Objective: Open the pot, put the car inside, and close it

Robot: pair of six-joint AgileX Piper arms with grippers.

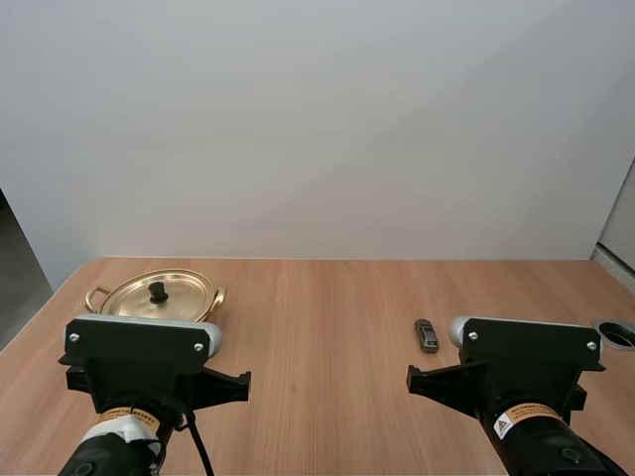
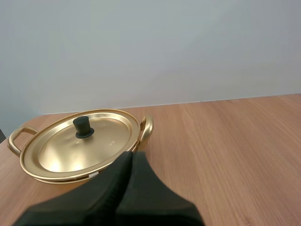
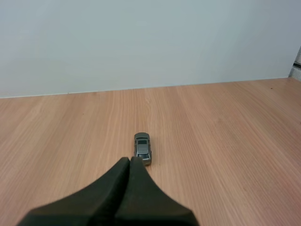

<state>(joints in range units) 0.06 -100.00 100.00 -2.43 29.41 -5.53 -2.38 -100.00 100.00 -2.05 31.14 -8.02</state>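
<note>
Left wrist view: the left gripper (image 2: 132,155), closed on nothing, sits just before the pot (image 2: 146,132) — lid knob (image 2: 83,127) ahead to the left.

Plain white wall (image 1: 317,119) behind wooden table (image 1: 327,317); grey floor (image 1: 15,278) at left edge.

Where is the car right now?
The car lies on the right side of the table in the high view, just ahead of the right gripper, jaws shut, with the pot far to its left.
</note>
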